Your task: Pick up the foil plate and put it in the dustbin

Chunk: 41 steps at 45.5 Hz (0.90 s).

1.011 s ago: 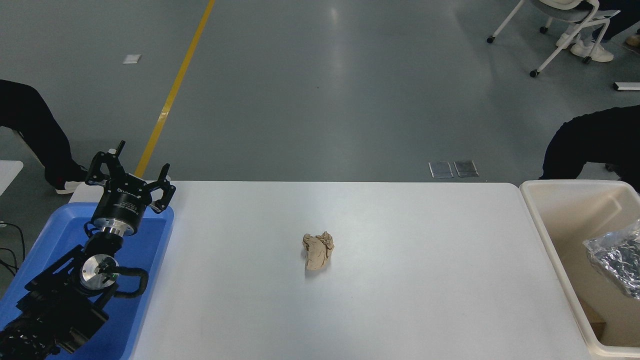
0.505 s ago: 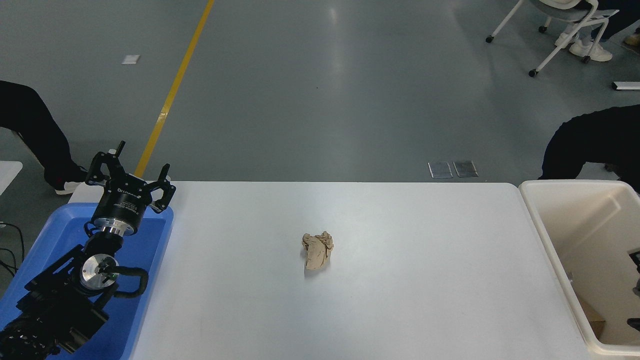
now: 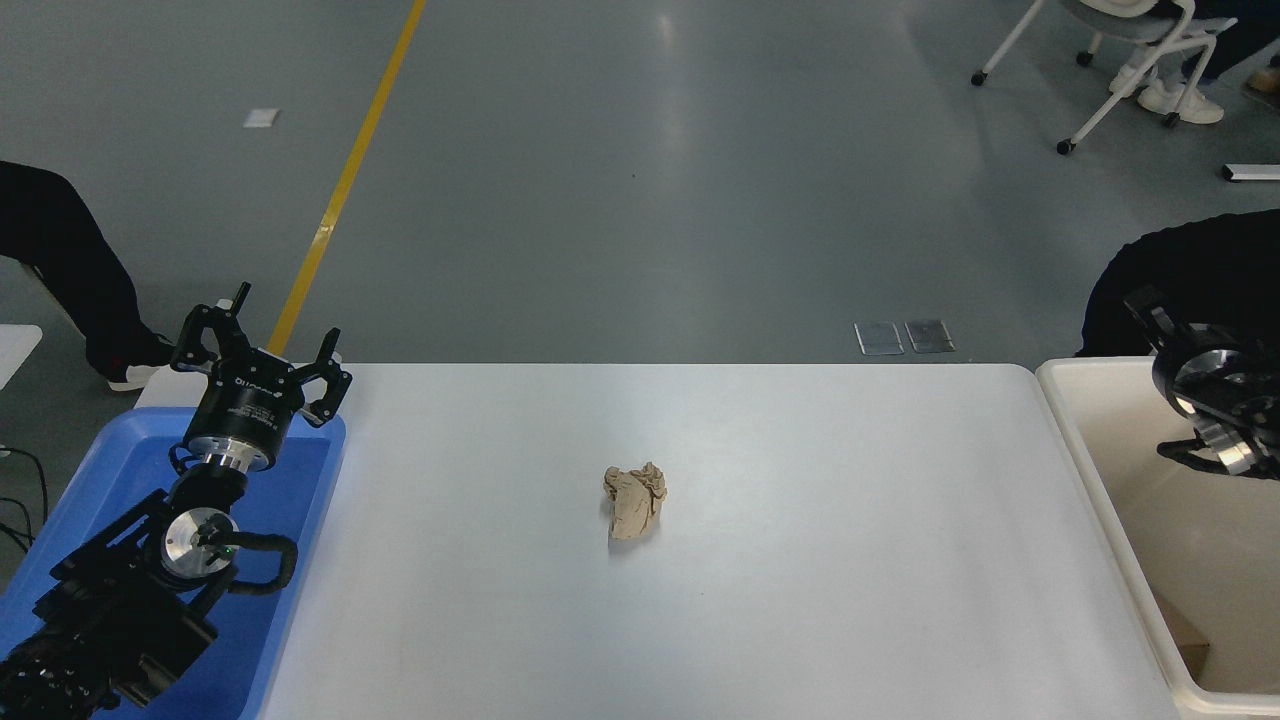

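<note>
1 head camera sits high on the robot's side, facing forward and down. It takes in most of the white rectangular table (image 3: 800, 600) from moderately far, plus the grey floor (image 3: 640, 180) beyond its far edge.

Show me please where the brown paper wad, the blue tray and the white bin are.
brown paper wad (image 3: 634, 503), head view, middle of the wad
blue tray (image 3: 300, 480), head view, bare floor by its right wall
white bin (image 3: 1085, 440), head view, left rim

White print on the left gripper (image 3: 268, 352) is too small to read.
</note>
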Motion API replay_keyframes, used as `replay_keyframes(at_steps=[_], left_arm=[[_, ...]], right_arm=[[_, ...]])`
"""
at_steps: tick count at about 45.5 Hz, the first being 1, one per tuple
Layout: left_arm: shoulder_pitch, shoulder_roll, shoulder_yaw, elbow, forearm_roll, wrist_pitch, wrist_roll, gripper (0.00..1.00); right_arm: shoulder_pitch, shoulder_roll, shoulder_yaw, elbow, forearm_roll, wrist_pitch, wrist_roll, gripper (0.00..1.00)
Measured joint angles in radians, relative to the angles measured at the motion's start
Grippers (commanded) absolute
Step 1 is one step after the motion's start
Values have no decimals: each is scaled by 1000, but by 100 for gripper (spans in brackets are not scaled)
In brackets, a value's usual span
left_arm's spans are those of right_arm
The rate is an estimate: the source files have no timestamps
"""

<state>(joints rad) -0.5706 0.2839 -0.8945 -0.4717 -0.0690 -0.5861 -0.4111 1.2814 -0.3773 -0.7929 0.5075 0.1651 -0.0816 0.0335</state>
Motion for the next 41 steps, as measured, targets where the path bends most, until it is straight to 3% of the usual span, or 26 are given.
replay_keyframes(at_steps=[7, 20, 41], left_arm=[[0, 0, 0, 0, 0, 0, 0, 99], [0, 0, 0, 0, 1, 0, 0, 99], [0, 0, 0, 1, 1, 2, 0, 99]], right_arm=[[111, 52, -43, 57, -11, 94, -15, 100], [330, 89, -96, 269, -33, 242, -90, 100], [704, 74, -240, 691, -66, 522, -117, 100]])
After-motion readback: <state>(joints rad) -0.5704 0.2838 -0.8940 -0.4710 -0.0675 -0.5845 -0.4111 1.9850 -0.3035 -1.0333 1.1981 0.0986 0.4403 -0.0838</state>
